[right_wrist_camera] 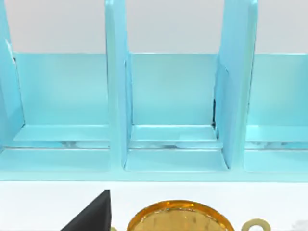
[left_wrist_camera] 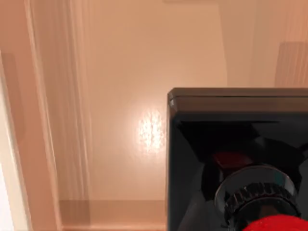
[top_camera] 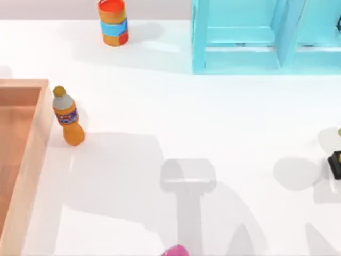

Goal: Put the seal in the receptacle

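Top view: the receptacle [top_camera: 32, 154], a peach-orange wooden box with thick rims, sits at the counter's [top_camera: 160, 117] left edge. An orange drink bottle [top_camera: 67, 117] stands just beside its right rim. A red-and-blue can [top_camera: 113, 22] stands at the far side, and the cyan shelf unit [top_camera: 256, 37] is at the far right. At the right edge I can make out a black-based stamp with a yellowish top [top_camera: 335, 160], cut off by the frame. A bit of something pink [top_camera: 177, 250] pokes in at the near edge. Arm shadows lie across the counter.

Left wrist view: looking straight down into the box. The seal [left_wrist_camera: 231, 154] is close under the camera, black block base toward the wood floor, red knob nearest the lens. It reads as hanging over the receptacle's interior, near one inner wall. I cannot tell how the left fingers stand, though the seal's place under the wrist suggests it is being carried.

Right wrist view: the shelf's compartments straight ahead, and the yellowish stamp top low in frame. Right arm looks parked over that side; its fingers I cannot tell.

Step in hand, by my reckoning: the placing. Next move calls for lowering until the base meets the box floor, then letting go.
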Controlling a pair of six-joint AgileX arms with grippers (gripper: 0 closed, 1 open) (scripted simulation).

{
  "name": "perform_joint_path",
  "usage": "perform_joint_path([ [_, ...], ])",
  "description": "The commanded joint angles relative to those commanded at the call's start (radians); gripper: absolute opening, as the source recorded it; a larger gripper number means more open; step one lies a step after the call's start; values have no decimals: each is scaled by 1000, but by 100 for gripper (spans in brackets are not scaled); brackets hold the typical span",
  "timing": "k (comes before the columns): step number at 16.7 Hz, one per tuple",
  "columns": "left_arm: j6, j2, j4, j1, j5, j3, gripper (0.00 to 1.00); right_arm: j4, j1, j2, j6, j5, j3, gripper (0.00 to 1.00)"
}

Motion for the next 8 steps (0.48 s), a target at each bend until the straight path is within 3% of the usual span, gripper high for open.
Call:
perform_joint_path([
  [3, 0, 4, 19, -3, -1, -15, 0, 0, 0, 0, 0, 0, 0, 100],
  [8, 2, -2, 184, 4, -1, -183, 0, 0, 0, 0, 0, 0, 0, 100],
])
